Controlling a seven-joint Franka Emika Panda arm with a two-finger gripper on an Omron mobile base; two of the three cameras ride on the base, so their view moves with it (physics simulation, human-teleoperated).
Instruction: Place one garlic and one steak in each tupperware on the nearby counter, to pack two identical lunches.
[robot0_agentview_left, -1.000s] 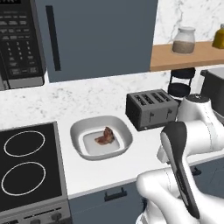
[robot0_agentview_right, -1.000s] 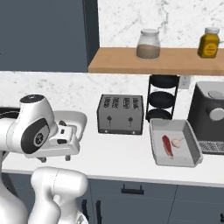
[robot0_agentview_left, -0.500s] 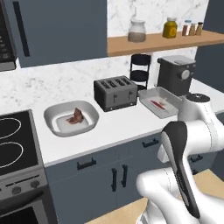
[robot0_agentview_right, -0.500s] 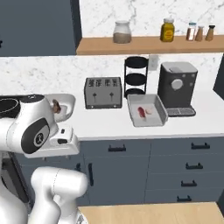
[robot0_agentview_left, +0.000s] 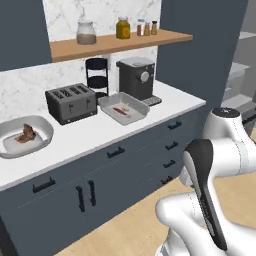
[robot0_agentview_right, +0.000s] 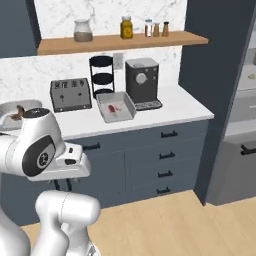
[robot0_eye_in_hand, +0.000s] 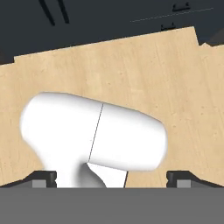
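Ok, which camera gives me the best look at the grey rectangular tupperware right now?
The left base view: the grey tupperware sits nearer, its red steak strip plain inside. The right base view shows the same container smaller, its contents less distinct. The hand view looks down at the wooden floor.

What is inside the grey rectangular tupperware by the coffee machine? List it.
In the grey tupperware: a red steak strip and a pale piece, likely garlic. Its near wall hides a little of the floor.

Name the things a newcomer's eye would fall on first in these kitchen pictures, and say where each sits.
The white arm bulks in the foreground, off the counter over the wood floor. On the counter, a black toaster stands between a white tupperware holding brown steak and a grey tupperware holding a red strip.
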